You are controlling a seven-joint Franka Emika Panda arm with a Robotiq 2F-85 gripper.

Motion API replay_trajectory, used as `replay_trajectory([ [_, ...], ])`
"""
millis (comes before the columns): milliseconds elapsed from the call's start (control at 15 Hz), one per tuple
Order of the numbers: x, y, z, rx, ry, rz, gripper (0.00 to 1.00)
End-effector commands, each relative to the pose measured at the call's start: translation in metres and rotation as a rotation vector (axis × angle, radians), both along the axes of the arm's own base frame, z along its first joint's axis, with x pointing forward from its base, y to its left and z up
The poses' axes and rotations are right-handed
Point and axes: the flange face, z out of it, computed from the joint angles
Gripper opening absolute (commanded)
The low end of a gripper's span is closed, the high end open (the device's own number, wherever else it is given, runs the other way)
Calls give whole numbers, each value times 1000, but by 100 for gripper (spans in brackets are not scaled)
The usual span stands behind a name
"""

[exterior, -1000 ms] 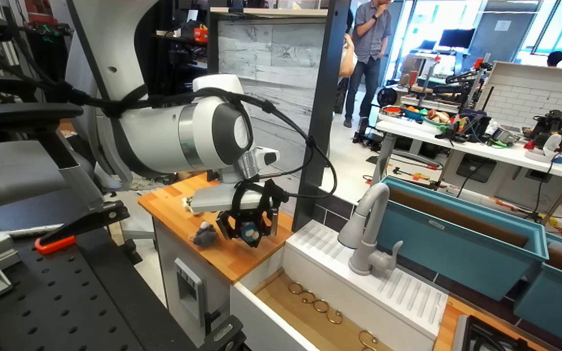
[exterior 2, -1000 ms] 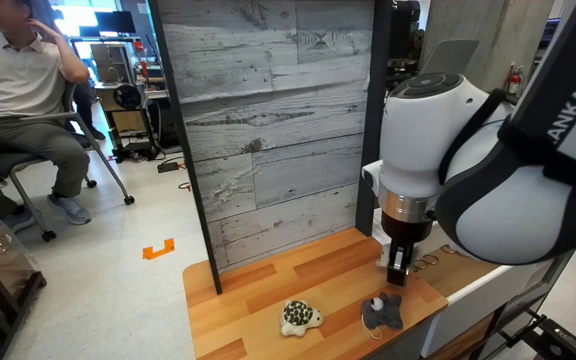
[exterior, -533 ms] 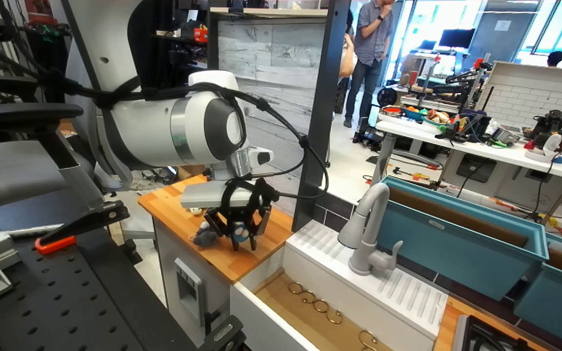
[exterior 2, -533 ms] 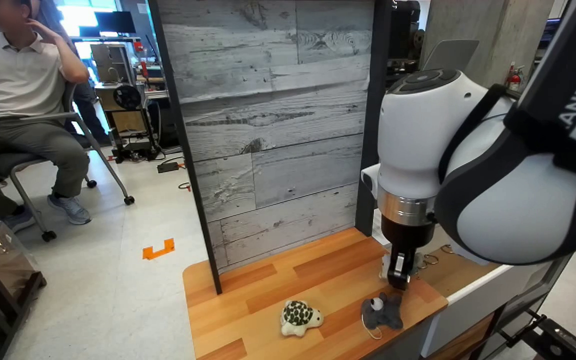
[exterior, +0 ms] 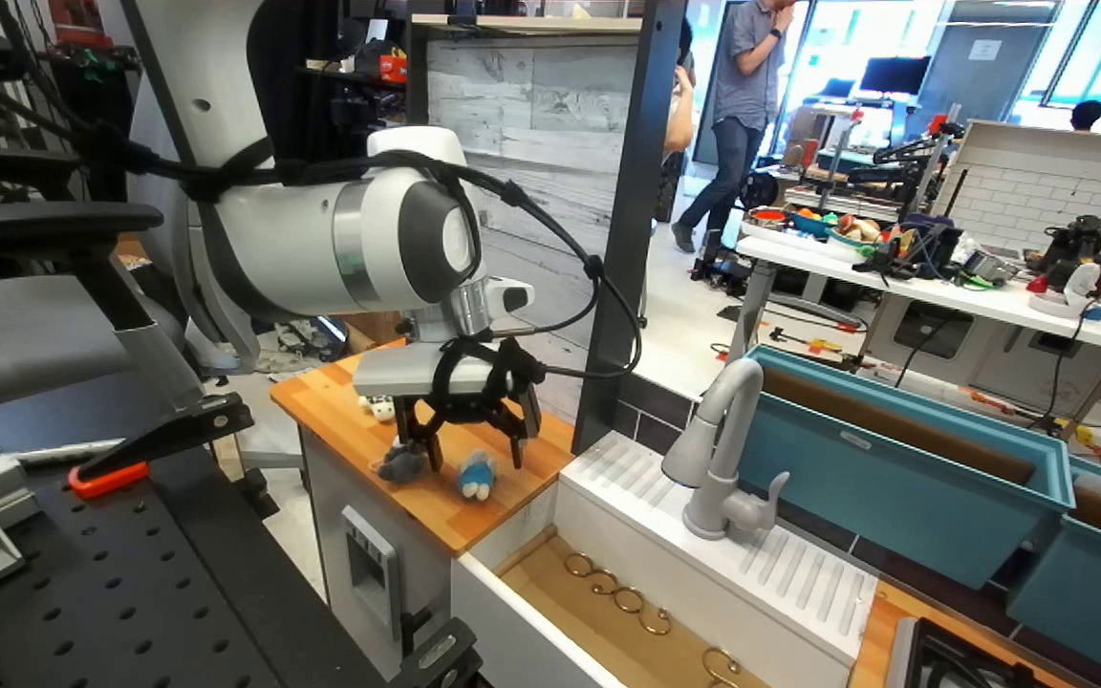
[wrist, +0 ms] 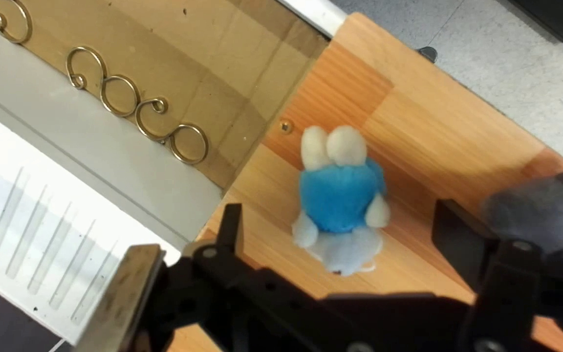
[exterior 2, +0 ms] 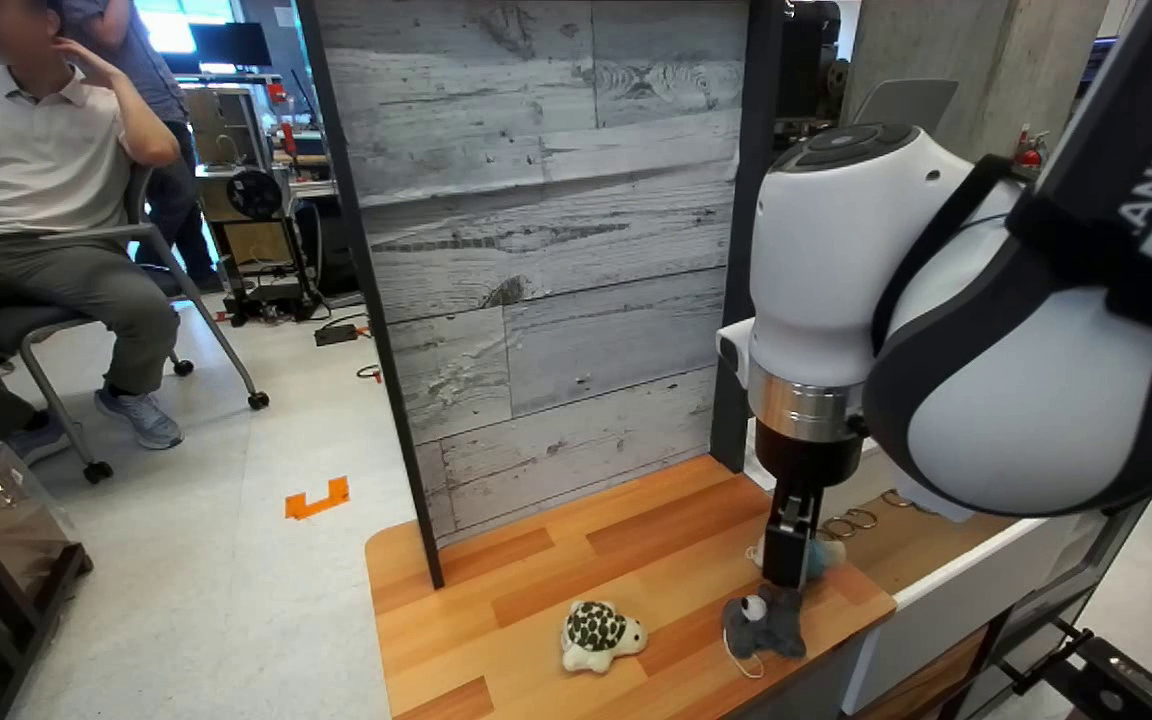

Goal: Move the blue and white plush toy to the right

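"on the surface point(wrist: 433, 117), near the sink point(wrist: 61, 122), lies the plush toy point(wrist: 341, 195). end effector point(exterior: 476, 462)?"
"spread wide, holding nothing. probably light, squashy handling."
"grip where?"
"gently, across its blue middle."

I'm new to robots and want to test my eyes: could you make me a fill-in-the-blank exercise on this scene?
The gripper is not shut but ____.
Counting the blue toy, ____ toys lie on the counter.
Of the turtle and the grey toy, the ____ is nearer the gripper.
Missing words: open; three; grey toy.
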Motion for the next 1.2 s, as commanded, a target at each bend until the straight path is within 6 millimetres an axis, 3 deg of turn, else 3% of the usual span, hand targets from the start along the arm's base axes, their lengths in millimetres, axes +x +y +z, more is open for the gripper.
replay_trajectory([
  [0, -5, 18, 35, 29, 4, 4, 100],
  [133, -4, 35, 56, 56, 7, -31, 100],
  [400, 8, 62, 117, 146, 64, -212, 100],
  [667, 26, 62, 161, 236, 76, -407, 100],
  [800, 35, 44, 170, 202, 50, -518, 100],
  [867, 30, 56, 161, 219, 47, -422, 100],
  [1133, 31, 54, 160, 216, 51, -432, 100],
])
